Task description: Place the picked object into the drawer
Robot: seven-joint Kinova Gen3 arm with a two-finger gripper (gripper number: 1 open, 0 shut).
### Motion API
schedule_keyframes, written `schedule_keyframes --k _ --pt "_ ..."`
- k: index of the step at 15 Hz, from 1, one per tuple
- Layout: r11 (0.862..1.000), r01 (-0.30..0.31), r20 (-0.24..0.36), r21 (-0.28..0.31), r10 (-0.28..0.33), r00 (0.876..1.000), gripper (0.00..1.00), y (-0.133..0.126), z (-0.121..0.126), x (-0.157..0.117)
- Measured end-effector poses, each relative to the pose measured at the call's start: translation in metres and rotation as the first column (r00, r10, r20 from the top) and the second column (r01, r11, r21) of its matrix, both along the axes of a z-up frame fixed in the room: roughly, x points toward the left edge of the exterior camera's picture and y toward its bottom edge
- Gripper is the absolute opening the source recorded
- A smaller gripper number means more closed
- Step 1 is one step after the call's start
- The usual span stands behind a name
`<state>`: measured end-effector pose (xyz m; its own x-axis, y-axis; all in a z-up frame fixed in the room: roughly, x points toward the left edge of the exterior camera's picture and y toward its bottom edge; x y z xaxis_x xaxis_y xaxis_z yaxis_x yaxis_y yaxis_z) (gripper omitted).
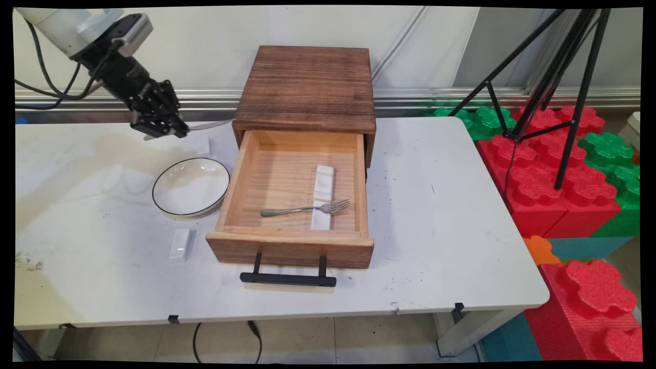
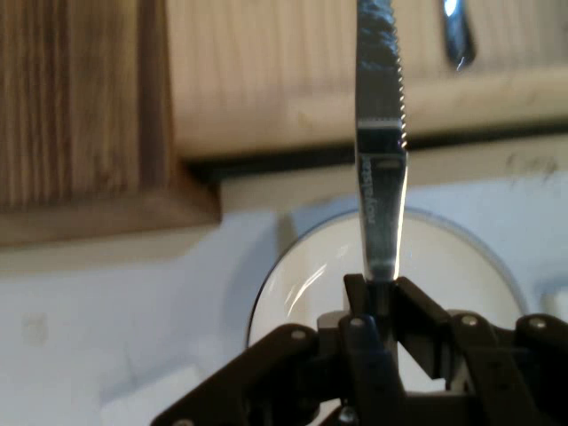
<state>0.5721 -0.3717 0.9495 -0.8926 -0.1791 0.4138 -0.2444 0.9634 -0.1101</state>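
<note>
White table [image 1: 451, 215], hand [image 1: 179, 130] clamped on knife [image 2: 380, 177], raised above plate [image 1: 190, 185], beside open drawer [image 1: 292, 205]

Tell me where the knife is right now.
The knife is clamped in the end effector, held in the air at the main view's upper left, above the table behind the plate and left of the open drawer.

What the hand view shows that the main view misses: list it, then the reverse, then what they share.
Only the hand view: the knife's serrated edge, clamped in the claw.

Only the main view: the drawer's black handle, two white rests, the whole fork, foam blocks, tripod.

Both: knife, claw, white bowl, open wooden drawer, table.
</note>
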Motion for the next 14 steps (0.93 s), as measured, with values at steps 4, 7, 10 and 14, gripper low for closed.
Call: schedule_keyframes --k 4,7,10,14 --pt "1.000 0.006 -0.050 0.001 -0.006 0.999 0.00 0.007 0.005 -0.034" --pt "1.000 0.009 -0.083 0.002 -0.008 0.997 0.00 0.009 0.003 -0.060" --pt "1.000 0.008 -0.115 -0.001 -0.008 0.993 0.00 0.009 -0.001 -0.090" --pt "1.000 0.004 -0.141 -0.013 -0.006 0.990 0.00 0.003 -0.011 -0.128"
